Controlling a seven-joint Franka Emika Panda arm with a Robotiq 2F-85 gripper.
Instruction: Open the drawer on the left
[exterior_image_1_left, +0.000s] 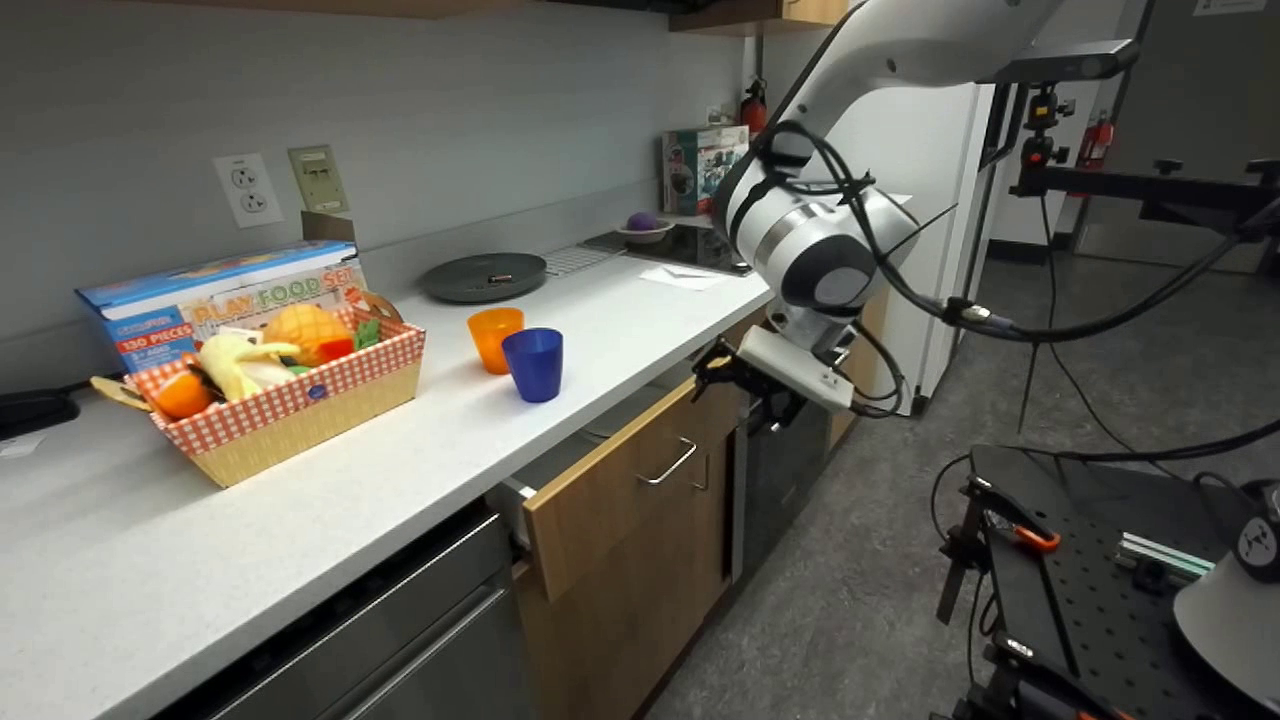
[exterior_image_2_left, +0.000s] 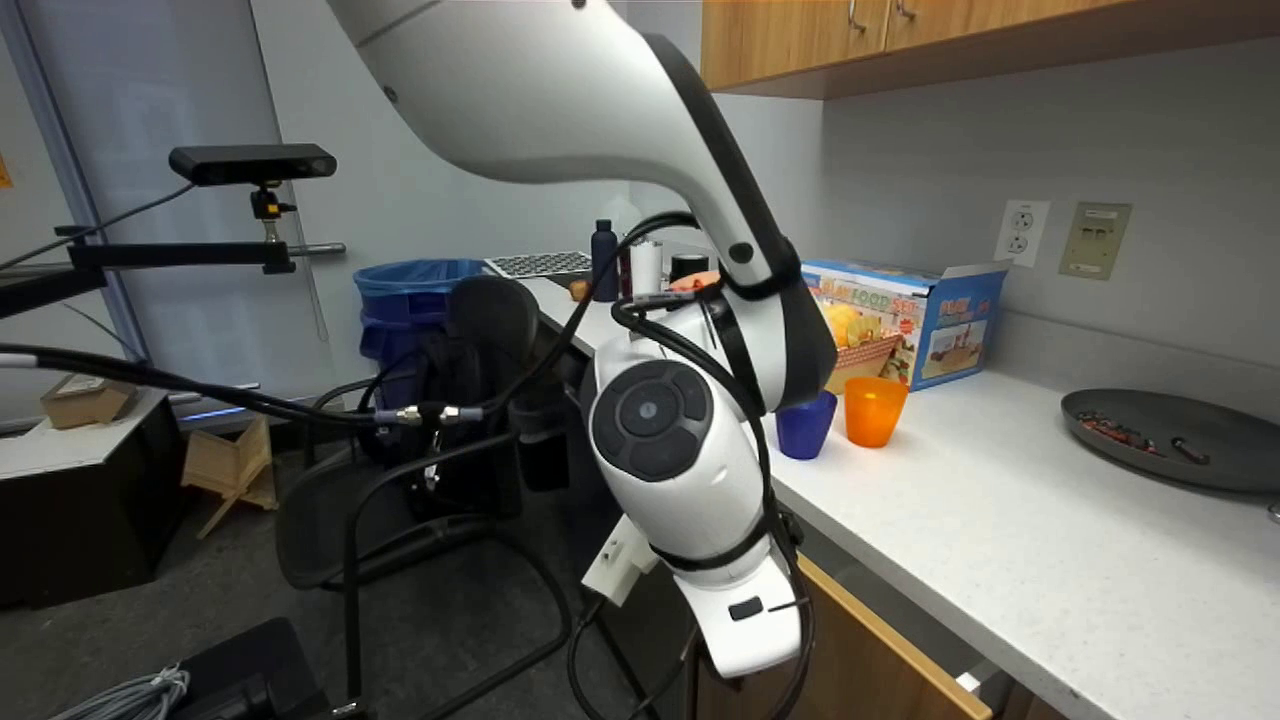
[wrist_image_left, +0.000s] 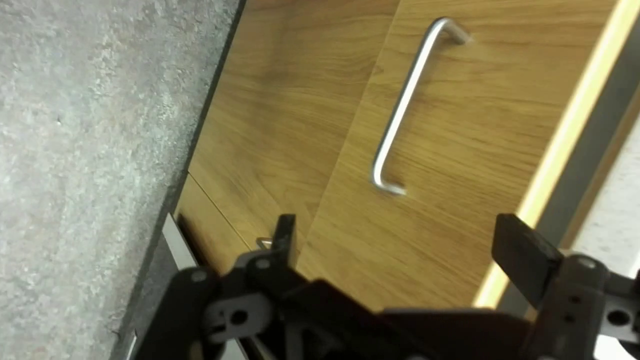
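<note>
Wooden drawer (exterior_image_1_left: 610, 500) ajar, checked basket (exterior_image_1_left: 310, 425) of toy food (exterior_image_1_left: 240, 370)

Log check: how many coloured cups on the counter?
2. The orange cup is right of the basket in an exterior view; the blue cup is beside it, nearer the front edge of the counter. The arm hides part of it, so others may be hidden.

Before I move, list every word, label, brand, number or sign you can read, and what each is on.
"PLAY FOOD SET": blue box.
"130 PIECES": same box.
"3+ AGES": likely, below that; blurred.
Too small or blurred to read: the box's brand and other print, basket sticker, rear box, wall plate, door sign, base logo.
Drawer: no text seen.
</note>
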